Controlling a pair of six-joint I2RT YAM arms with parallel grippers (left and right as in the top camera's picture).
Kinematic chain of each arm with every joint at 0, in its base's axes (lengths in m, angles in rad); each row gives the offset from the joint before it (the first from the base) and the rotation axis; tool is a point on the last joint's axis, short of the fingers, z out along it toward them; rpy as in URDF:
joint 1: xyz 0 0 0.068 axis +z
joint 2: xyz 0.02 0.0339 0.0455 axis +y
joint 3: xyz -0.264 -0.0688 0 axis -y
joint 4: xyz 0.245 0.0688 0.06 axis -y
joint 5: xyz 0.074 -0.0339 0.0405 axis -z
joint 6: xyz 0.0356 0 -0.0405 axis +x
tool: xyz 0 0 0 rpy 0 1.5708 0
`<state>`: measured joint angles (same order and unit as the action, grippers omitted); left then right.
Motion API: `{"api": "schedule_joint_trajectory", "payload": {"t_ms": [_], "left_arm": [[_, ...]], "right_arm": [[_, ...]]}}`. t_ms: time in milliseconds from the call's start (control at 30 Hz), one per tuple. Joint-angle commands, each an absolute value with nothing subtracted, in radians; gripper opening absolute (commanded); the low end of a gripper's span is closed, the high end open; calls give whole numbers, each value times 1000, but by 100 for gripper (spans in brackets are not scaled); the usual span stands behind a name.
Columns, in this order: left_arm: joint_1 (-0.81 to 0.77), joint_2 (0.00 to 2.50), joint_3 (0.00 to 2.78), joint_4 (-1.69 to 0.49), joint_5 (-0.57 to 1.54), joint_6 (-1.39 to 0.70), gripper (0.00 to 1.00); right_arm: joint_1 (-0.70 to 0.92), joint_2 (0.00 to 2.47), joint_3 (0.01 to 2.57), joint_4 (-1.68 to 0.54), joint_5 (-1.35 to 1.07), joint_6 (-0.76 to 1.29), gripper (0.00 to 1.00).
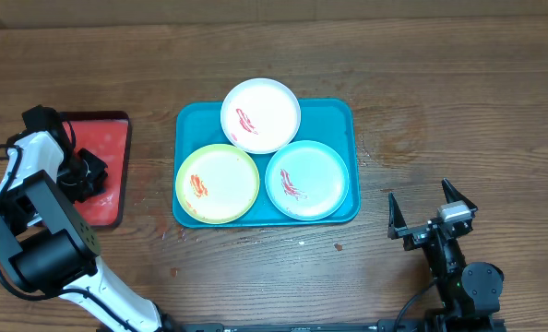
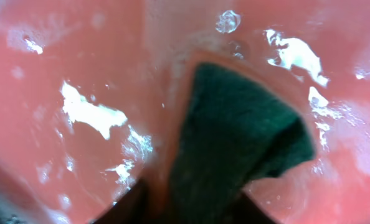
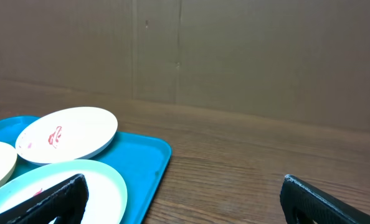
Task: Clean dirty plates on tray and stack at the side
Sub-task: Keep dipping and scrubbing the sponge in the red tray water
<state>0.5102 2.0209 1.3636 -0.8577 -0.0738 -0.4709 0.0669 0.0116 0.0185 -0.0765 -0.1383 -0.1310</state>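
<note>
Left gripper (image 1: 89, 175): down over the red tray (image 1: 108, 129), closed on a green sponge (image 2: 241, 137). Wrist cam is very close and blurry. The sponge runs out from between my dark fingers (image 2: 126, 205) and lies against the wet, glossy red surface, with water drops and glare all around it.

Right gripper (image 1: 419, 192): wide open, nothing in it, hanging over bare table (image 1: 458, 83).

The teal tray (image 1: 343, 115) is ahead and left of my right gripper, and off to the right of my left one. All three dirty plates are on it, each smeared with red sauce:
- light blue plate (image 1: 308, 179): closest to the right gripper, just past my left finger in the right wrist view
- white plate (image 1: 260, 115): further ahead and left, sticking out past the tray's far rim, its near edge meeting the other two
- yellow-green plate (image 1: 217, 183): beyond the blue one, on the tray side nearest my left gripper

Tray and red tray are apart, with bare table between.
</note>
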Motion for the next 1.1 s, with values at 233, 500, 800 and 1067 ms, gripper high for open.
{"api": "schedule_joint_trajectory", "payload": {"t_ms": [233, 500, 800, 1067], "left_arm": [[513, 2038, 1357, -784, 87, -657, 30], [514, 2038, 1357, -639, 78, -719, 100], [532, 2039, 1357, -609, -25, -693, 50], [532, 2039, 1357, -645, -64, -562, 9]], "right_arm": [[63, 3, 8, -73, -132, -128, 100], [63, 3, 8, -72, -132, -128, 100], [63, 3, 8, -72, -132, -128, 100], [63, 3, 8, -72, -132, -128, 100]]}}
